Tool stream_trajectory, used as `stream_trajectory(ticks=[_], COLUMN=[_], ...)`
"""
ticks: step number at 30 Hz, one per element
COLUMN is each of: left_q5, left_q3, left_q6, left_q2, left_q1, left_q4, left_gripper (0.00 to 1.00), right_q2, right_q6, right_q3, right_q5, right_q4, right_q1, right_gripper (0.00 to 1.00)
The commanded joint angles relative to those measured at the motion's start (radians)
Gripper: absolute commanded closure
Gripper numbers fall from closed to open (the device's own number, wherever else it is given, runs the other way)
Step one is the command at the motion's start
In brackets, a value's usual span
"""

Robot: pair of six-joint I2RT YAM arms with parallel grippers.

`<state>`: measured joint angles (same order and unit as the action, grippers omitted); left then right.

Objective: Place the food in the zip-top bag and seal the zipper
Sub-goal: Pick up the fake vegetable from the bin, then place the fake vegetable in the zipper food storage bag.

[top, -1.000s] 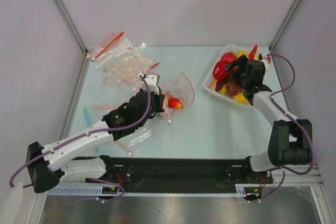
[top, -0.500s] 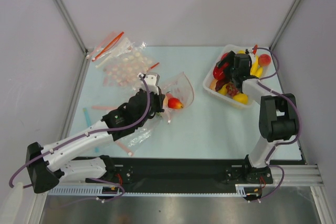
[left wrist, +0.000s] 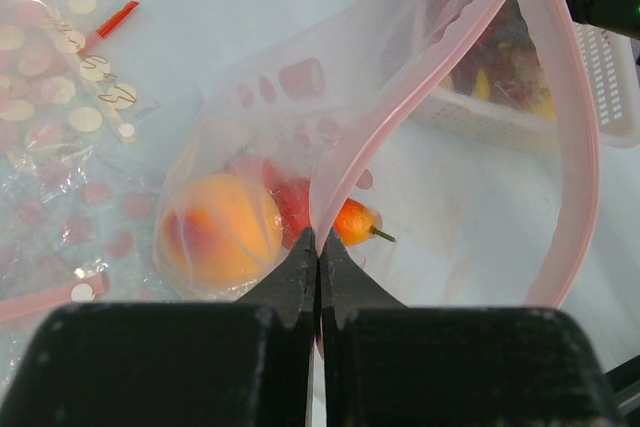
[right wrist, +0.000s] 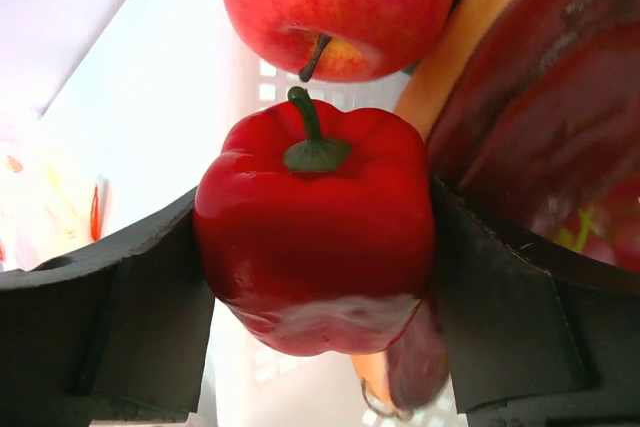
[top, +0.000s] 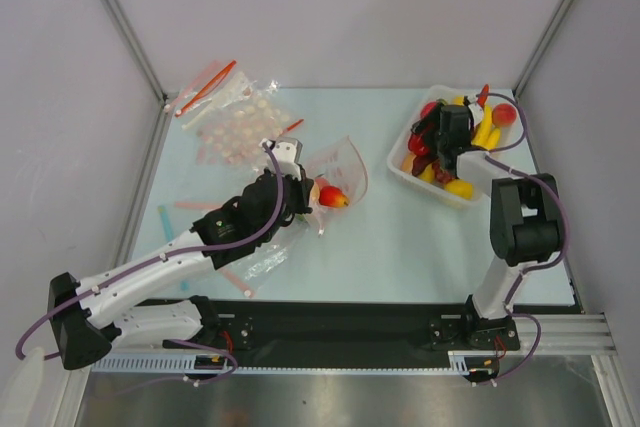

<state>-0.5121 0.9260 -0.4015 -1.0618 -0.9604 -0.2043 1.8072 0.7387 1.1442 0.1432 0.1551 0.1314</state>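
Note:
The zip-top bag (left wrist: 400, 77) lies open on the table, its pink zipper (left wrist: 585, 147) curving round the mouth. My left gripper (left wrist: 317, 237) is shut on the bag's near mouth edge. An orange peach (left wrist: 215, 232) and a small red-orange fruit (left wrist: 352, 220) lie inside. In the top view the bag (top: 345, 162) sits mid-table by the left gripper (top: 300, 187). My right gripper (right wrist: 315, 277) is down in the white tray (top: 420, 185). Its fingers (right wrist: 130, 297) press both sides of a red pepper (right wrist: 315, 217). A red round fruit (right wrist: 335, 2) lies just beyond it.
The tray at the back right holds several more toy fruits (top: 460, 185). Clear bags printed with pale dots (top: 235, 122) and a loose orange-red strip (top: 207, 87) lie at the back left. A thin blue strip (top: 170, 217) lies near the left edge.
The right arm swung left across the tray and dropped among the fruit, and its jaws narrowed onto the red pepper. The left arm and the bag stayed put.

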Motion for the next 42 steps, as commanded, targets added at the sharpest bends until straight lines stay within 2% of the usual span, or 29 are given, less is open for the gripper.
stream_trajectory(ticks=[1,2,7,10,13,16,17,19,24,30,36,37,42], left_q5=[0.003,0.003,0.012,0.012,0.015,0.024,0.026,0.026,0.026,0.041,0.095,0.112,0.178], left_q3=[0.014,0.013,0.019,0.016,0.016,0.019,0.02,0.022,0.03,0.039,0.039,0.037,0.011], left_q6=[-0.005,-0.005,-0.005,-0.005,-0.007,-0.01,-0.011,-0.011,-0.011,-0.008,-0.007,-0.007,0.0], left_q2=[0.023,0.022,0.017,0.019,0.016,0.013,0.013,0.013,0.008,0.005,0.009,0.013,0.049], left_q1=[0.005,0.005,0.005,0.005,0.005,0.005,0.005,0.005,0.005,0.005,0.005,0.005,0.005], left_q4=[0.029,0.031,0.026,0.029,0.032,0.031,0.029,0.028,0.017,0.012,0.023,0.028,0.074], left_gripper=[0.99,1.0,1.0,1.0,1.0,1.0,1.0,1.0,1.0,1.0,1.0,1.0,1.0], right_q2=[-0.121,-0.173,-0.342,-0.443,-0.538,-0.644,-0.667,-0.741,-0.865,-0.95,-0.928,-0.904,-0.809], right_q6=[-0.022,-0.022,-0.027,-0.062,-0.096,-0.171,-0.2,-0.277,-0.451,-0.561,-0.604,-0.602,-0.565], right_q3=[-0.047,-0.085,-0.172,-0.173,-0.17,-0.202,-0.21,-0.234,-0.291,-0.334,-0.348,-0.356,-0.354], right_q5=[0.035,0.041,0.039,-0.06,-0.201,-0.397,-0.491,-0.528,-0.47,-0.399,-0.317,-0.3,-0.284], right_q4=[0.029,0.034,0.038,-0.014,-0.087,-0.06,-0.046,-0.019,0.073,0.132,0.173,0.184,0.236], right_q1=[0.004,0.004,0.014,0.028,0.049,0.094,0.143,0.241,0.448,0.599,0.666,0.666,0.669], right_gripper=[0.32,0.38,0.39,0.4,0.45,0.49,0.49,0.5,0.53,0.55,0.57,0.6,0.6])
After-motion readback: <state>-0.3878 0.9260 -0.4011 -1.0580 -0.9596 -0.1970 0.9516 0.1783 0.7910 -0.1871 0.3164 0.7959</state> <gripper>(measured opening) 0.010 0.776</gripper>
